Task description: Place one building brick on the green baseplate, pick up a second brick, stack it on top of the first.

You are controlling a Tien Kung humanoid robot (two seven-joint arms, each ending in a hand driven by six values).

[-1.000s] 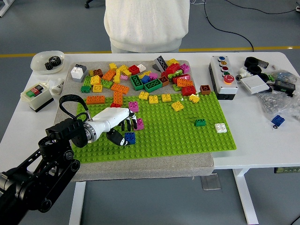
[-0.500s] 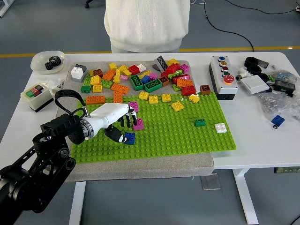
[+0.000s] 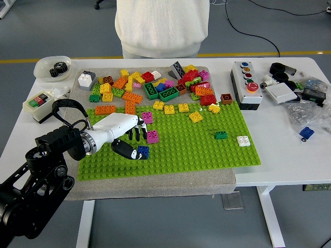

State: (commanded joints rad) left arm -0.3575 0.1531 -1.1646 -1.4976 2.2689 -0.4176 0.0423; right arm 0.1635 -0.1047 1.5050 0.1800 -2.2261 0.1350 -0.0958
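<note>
The green baseplate covers the front of a grey mat. On its left part stand a blue brick and a magenta brick, a little apart. My left hand, white-backed with dark fingers, hovers just left of both. Its fingers hang loosely beside the magenta brick and its thumb tip is over the blue brick's front edge. The hand is open and holds nothing. A second magenta brick stands further back. My right hand is out of view.
Several loose bricks are heaped on the mat behind the baseplate. A small green brick and a white brick stand on the plate's right. A button box sits at right, a switch box at left. A person stands at the far side.
My left hand has risen slightly. The blue and magenta bricks stay where they were.
</note>
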